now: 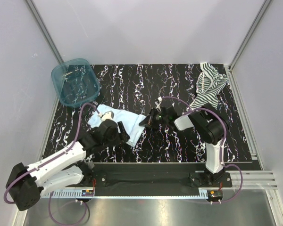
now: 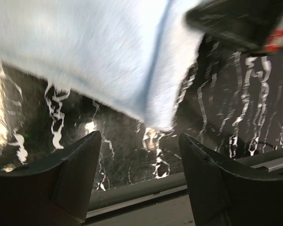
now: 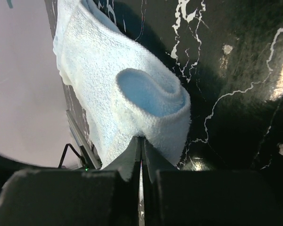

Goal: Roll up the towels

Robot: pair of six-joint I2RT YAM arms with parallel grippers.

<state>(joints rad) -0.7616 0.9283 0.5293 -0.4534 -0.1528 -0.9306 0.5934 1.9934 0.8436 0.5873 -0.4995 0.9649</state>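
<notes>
The black marbled table top (image 1: 179, 141), veined in white, fills most of the top view between pale walls. The left arm (image 1: 56, 165) reaches from the near left corner up to the middle of the table. The right arm (image 1: 210, 129) rises from its base at the near right and bends left toward the centre.

The pale blue towel (image 1: 125, 120) lies left of centre, stretched at a slant between the two arms' ends, its left end partly under the left arm's wrist. The striped towel (image 1: 208, 87), dark green and white, lies crumpled in a heap at the far right corner, its near end close to the right arm. A teal basin (image 1: 82, 92) sits at the far left corner, partly over the table's edge. A few small items lie in it, too small to name.

The left gripper (image 2: 139, 141) stands wide open with nothing between its fingers. It sits low over the table, and the blue cloth (image 2: 108, 47) lies just ahead of it. The right gripper (image 3: 141, 143) is closed tight, pinching the right edge of the pale blue towel (image 3: 132, 94). Just beyond the fingertips, that held end curls over into a small open loop.
</notes>
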